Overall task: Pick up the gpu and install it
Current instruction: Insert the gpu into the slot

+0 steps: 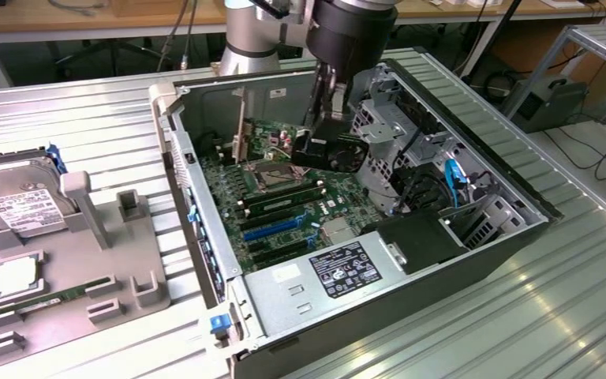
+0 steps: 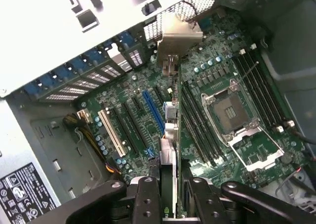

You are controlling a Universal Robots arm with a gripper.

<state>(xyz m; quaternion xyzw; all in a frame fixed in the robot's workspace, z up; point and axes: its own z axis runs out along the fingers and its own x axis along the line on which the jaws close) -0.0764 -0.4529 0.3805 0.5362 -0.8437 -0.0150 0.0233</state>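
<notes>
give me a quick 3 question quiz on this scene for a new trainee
1. Multiple choice: the gripper is closed on which part? A a memory stick, B the gpu, C a fan.
2. True or false: the hard drive lies inside the computer case.
3. Short answer: what sits at the end of the gpu farthest from the gripper?

Key
1. B. The card runs edge-on between the fingers, above the motherboard.
2. False. It rests on the grey tray outside the case, at the exterior view's left.
3. The silver bracket.
</notes>
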